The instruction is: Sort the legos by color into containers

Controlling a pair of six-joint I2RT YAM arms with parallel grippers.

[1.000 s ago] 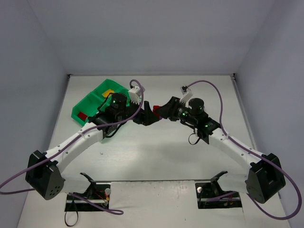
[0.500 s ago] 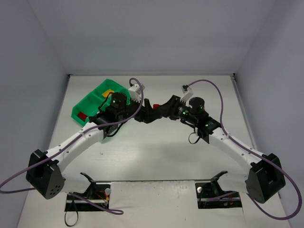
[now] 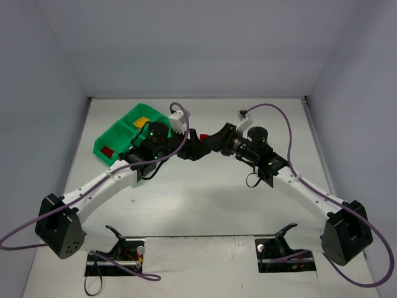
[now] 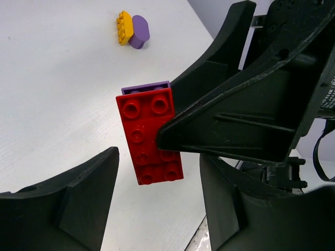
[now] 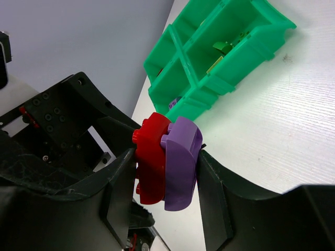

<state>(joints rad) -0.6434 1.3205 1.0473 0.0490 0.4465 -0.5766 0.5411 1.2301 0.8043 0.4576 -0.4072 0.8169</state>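
My right gripper point(image 5: 165, 167) is shut on a red brick point(image 5: 153, 157) stuck to a curved purple brick point(image 5: 180, 162), held above the table. In the left wrist view the red brick point(image 4: 152, 136) hangs from the right gripper's fingers point(image 4: 230, 125), with the purple brick point(image 4: 145, 88) behind it. My left gripper point(image 4: 159, 175) is open, its jaws on either side of the red brick's free end without touching it. From above, both grippers meet at mid table, left point(image 3: 196, 148) and right point(image 3: 208, 141). The green tray point(image 3: 124, 133) stands at the back left.
A yellow brick joined to a purple brick point(image 4: 132, 30) lies on the table beyond the grippers. The tray point(image 5: 209, 57) holds lime and green pieces point(image 5: 225, 47) and a purple piece point(image 5: 175, 102); from above it shows a red piece point(image 3: 107, 151) and a yellow piece point(image 3: 142, 121).
My left gripper has shifted a little toward the back of the table, and the red and purple pair has stayed in the right gripper. The left jaws now flank the red brick.
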